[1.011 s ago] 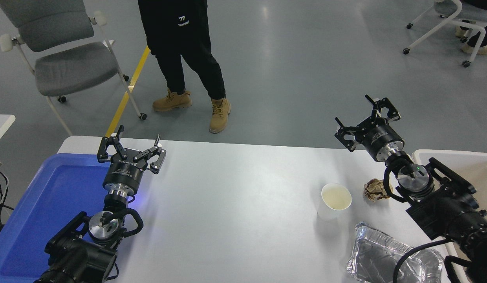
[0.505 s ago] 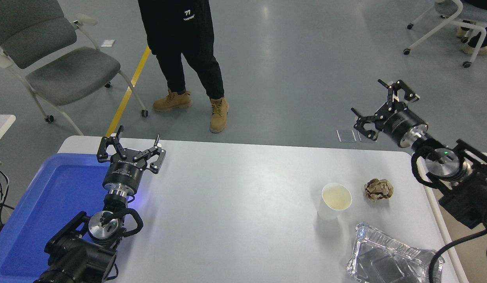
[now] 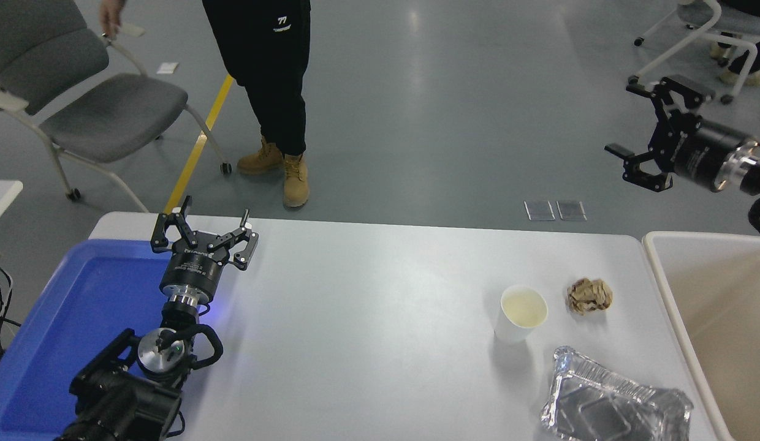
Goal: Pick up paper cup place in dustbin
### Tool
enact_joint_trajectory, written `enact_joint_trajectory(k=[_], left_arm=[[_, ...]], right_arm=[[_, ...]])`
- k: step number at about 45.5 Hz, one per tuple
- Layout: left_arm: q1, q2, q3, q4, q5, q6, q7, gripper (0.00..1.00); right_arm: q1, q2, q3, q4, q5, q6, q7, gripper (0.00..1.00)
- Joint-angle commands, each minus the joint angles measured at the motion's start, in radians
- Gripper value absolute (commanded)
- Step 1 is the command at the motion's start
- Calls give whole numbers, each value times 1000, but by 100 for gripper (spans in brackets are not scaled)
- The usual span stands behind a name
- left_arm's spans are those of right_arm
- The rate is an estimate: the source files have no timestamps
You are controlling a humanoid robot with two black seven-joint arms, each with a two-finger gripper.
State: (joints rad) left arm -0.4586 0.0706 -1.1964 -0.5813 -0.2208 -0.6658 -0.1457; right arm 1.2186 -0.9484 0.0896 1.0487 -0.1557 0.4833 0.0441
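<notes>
The small white paper cup (image 3: 520, 315) stands upright on the white table (image 3: 368, 306), right of the middle. The beige dustbin (image 3: 720, 306) with a white rim stands at the table's right end. My right gripper (image 3: 640, 131) is open and empty, high up at the right edge, beyond the table's far side and far from the cup. My left gripper (image 3: 203, 228) is open and parked at the lower left, over the edge of the blue tray.
A crumpled brown paper ball (image 3: 589, 296) lies just right of the cup. A crinkled silver foil tray (image 3: 613, 407) lies at the front right. A blue plastic tray (image 3: 67, 324) fills the left end. A person (image 3: 269, 92) stands beyond the far edge, beside a grey chair (image 3: 79, 104).
My right arm has swung up and to the right, away from the table, uncovering the dustbin. The person has stepped left and moved the chair. The cup has not moved.
</notes>
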Motion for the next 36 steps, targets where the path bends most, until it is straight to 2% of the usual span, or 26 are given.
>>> enact_joint_trajectory(k=[1,11,23,36], left_arm=[[0,0,3,0,0,0,0,99],[0,0,3,-2,0,0,0,99],[0,0,3,0,0,0,0,99],[0,2,3,0,0,0,0,99]], right_arm=[[364,-109,-402,229,-163,3,3,100],[743,-90,-809,424,-295,3,7,100],[995,34,-1125,591,-484,6,8,100],[1115,137,-1329,662,-539,86,10,100]])
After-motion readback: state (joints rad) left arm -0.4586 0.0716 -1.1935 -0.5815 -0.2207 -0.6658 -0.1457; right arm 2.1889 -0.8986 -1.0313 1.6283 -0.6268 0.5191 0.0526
